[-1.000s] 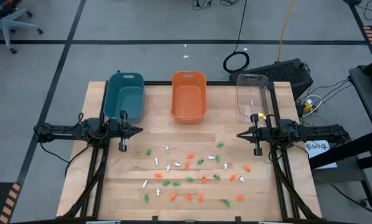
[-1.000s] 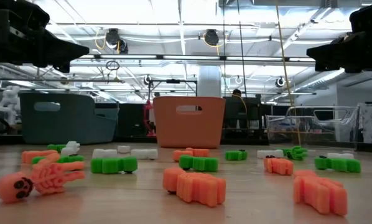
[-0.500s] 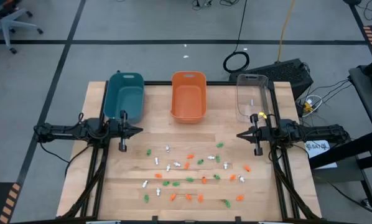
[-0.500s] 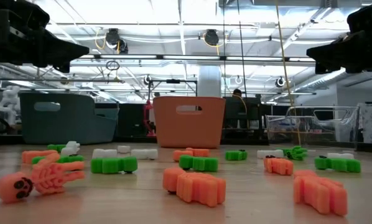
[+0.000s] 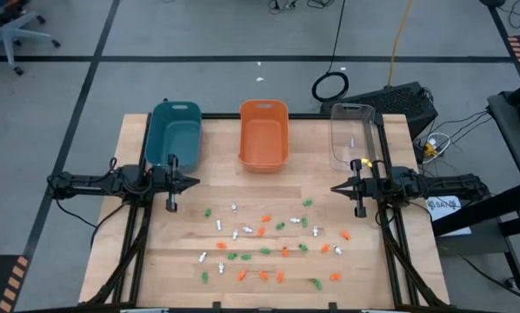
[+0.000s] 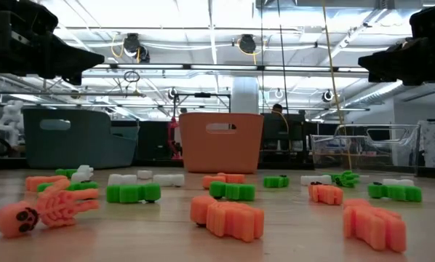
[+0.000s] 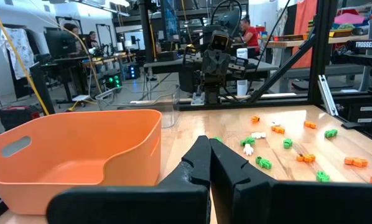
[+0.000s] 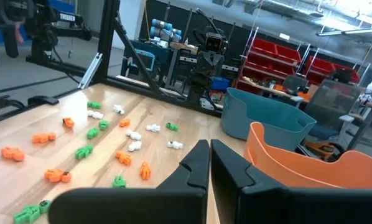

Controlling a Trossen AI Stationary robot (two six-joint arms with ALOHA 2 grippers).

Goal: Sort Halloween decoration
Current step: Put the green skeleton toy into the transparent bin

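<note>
Grey floor with dark tape lines surrounds a pale wooden desk point(image 5: 156, 261), seen from above. Along its 12 o'clock edge stand three bins: a teal bin point(image 5: 175, 135) toward 11 o'clock, an orange bin point(image 5: 263, 133) at 12, and a clear bin point(image 5: 351, 135) toward 1 o'clock. The decorations point(image 5: 264, 239), small orange, green and white pieces, lie scattered loose over the desk's middle and toward 6 o'clock, well apart from the bins; none shows inside a bin. In the low view an orange skeleton point(image 6: 46, 209) lies nearest the camera. The left tool point(image 5: 194, 182) hangs at 9 o'clock, just off the teal bin's near corner, fingers pressed together and holding nothing. The right tool point(image 5: 336, 188) hangs at 3 o'clock, below the clear bin, likewise pinched tight and empty. Both point inward toward each other.
</note>
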